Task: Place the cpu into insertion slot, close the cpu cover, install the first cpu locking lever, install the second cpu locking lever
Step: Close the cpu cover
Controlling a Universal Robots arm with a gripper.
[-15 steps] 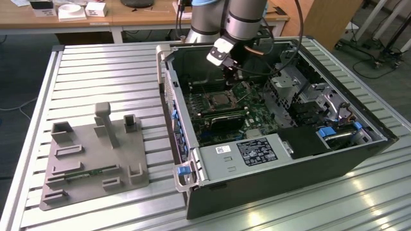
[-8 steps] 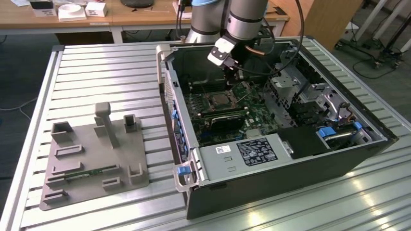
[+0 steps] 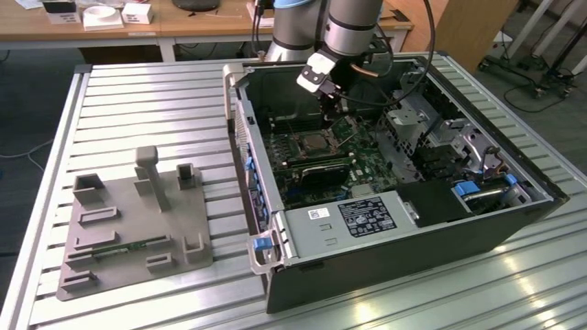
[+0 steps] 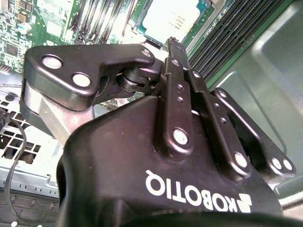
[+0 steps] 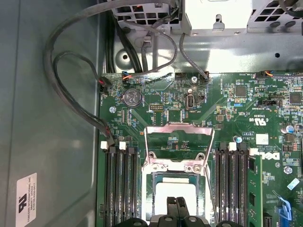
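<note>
The cpu [image 5: 177, 193] lies flat in the socket on the green motherboard [image 5: 246, 123], its pale metal top also seen in the second wrist view [image 4: 170, 19]. The cpu cover [image 5: 179, 133], a thin silvery frame, stands swung open on its hinge beyond the socket. Thin wire locking levers [image 5: 211, 156] stand raised along the socket's sides. My gripper [image 5: 176, 204] hangs just above the near edge of the cpu, its two black fingers pressed together with nothing between them. In the exterior view the gripper [image 3: 332, 104] sits inside the open computer case [image 3: 513, 220], a little above the socket [image 3: 312, 144].
Black memory slots [image 5: 120, 184] flank the socket on both sides. Black cables [image 5: 71, 85] loop along the case wall. A grey box with a white label [image 3: 353, 218] fills the case's near end. A grey fixture plate [image 3: 128, 227] lies on the slatted table at the exterior view's left.
</note>
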